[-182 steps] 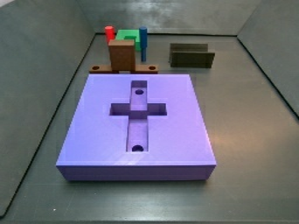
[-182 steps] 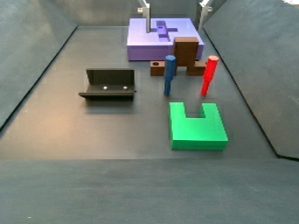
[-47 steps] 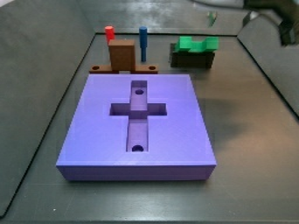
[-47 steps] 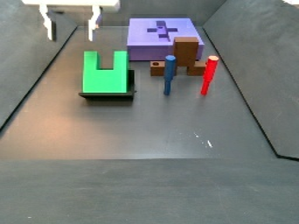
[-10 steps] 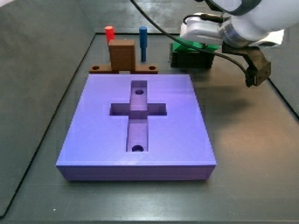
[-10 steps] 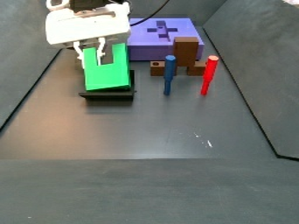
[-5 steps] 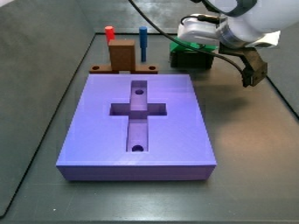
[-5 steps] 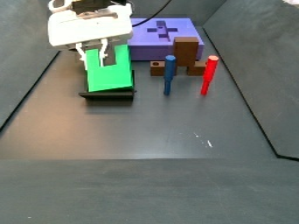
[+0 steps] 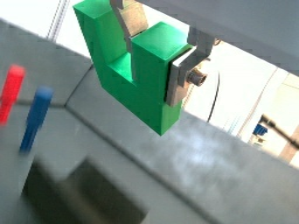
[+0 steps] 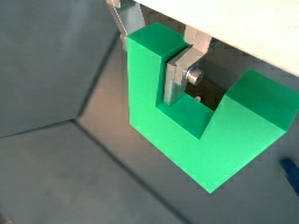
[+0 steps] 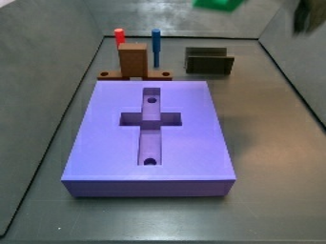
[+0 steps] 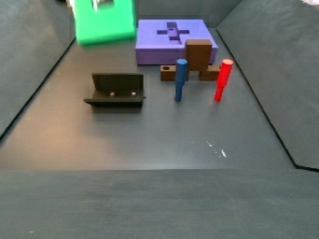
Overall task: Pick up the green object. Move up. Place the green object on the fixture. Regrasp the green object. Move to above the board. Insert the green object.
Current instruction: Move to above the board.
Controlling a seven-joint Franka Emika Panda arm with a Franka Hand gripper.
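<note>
The green object [image 9: 131,70] is a bright green U-shaped piece, and my gripper [image 9: 156,48] is shut on one of its prongs. A silver finger [image 9: 184,72] presses on each side of that prong, as both wrist views show [image 10: 152,52]. The piece hangs high in the air, at the upper edge of both side views [image 11: 219,4] [image 12: 104,24], and the gripper body is mostly out of frame there. The dark fixture [image 11: 209,61] [image 12: 116,91] stands on the floor with nothing in it. The purple board [image 11: 192,124] [image 12: 159,47] has a cross-shaped recess and holds nothing.
A tan wooden block [image 11: 133,59] [image 12: 197,58] stands close to the board, with a red peg [image 12: 223,80] and a blue peg [image 12: 180,79] upright beside it. Grey walls enclose the floor. A dark part of the arm [image 11: 303,14] shows at the upper right.
The gripper has risen with the green object, lifting it off the fixture to the top of the side views. The fixture now stands empty.
</note>
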